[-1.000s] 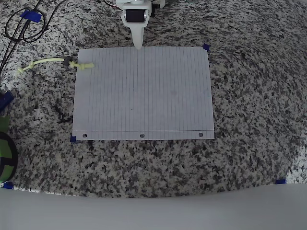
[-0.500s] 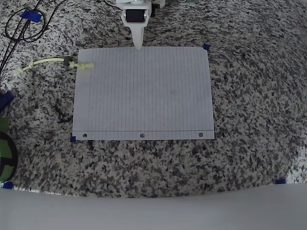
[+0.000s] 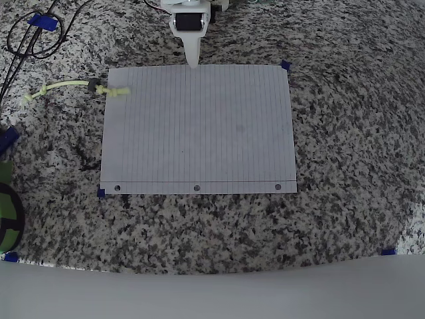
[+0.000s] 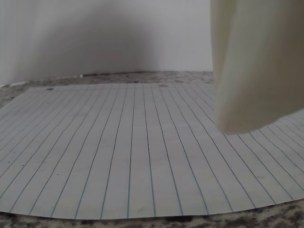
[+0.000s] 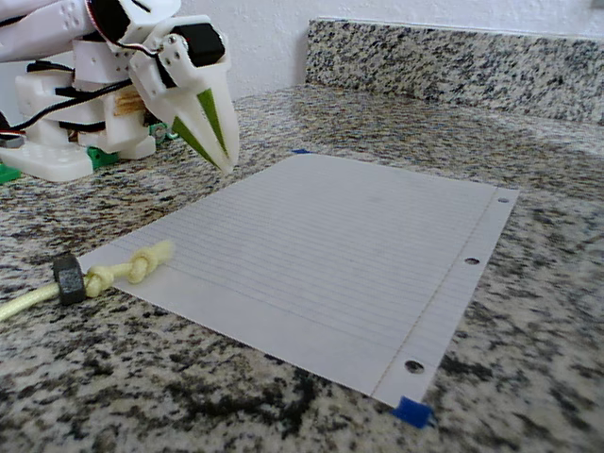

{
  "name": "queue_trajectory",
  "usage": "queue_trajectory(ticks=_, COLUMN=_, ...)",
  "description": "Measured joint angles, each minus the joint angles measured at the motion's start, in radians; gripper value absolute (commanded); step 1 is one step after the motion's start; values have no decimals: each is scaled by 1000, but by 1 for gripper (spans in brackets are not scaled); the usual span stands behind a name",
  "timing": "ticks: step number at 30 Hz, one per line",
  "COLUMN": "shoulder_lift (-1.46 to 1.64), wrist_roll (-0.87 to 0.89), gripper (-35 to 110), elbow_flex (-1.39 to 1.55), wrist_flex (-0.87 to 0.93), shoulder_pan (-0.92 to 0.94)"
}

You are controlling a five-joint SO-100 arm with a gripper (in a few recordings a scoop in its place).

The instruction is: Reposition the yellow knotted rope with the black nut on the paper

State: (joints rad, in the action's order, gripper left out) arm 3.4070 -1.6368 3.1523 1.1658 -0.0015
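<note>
White plastic arm reaches in from the paper's (image 3: 198, 126) far edge, its hand (image 3: 192, 61) pointing down with the tip hovering just over that edge in the overhead view. In the fixed view the hand (image 5: 223, 156) has its fingers pressed together, holding nothing. Relative to the paper, the yellow knotted rope (image 3: 74, 88) lies at the upper left corner, one knot on the sheet, its black nut (image 3: 93, 85) just off it on the granite table (image 3: 345, 133). Nothing has moved since the earlier frames.
</note>
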Motion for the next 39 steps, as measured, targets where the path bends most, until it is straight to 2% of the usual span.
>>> queue_trajectory(ticks=7, shoulder_lift=0, wrist_roll=0, gripper=0, elbow_flex=0, wrist_flex=6, shoulder_pan=2)
queue_trajectory(ticks=14, shoulder_lift=-25, wrist_roll=0, gripper=0, elbow_flex=-71, wrist_flex=-114, shoulder_pan=58)
queue_trajectory(ticks=24, shoulder_lift=-233, wrist_roll=26, gripper=0, elbow_flex=-285, wrist_flex=-247, shoulder_pan=149)
queue_trajectory(ticks=30, shoulder_lift=-390, wrist_roll=295, gripper=0, elbow_flex=-350, wrist_flex=-350, shoulder_pan=189)
queue_trajectory(ticks=39, shoulder_lift=-534, wrist_roll=787, gripper=0, elbow_flex=-393, wrist_flex=-373, shoulder_pan=285)
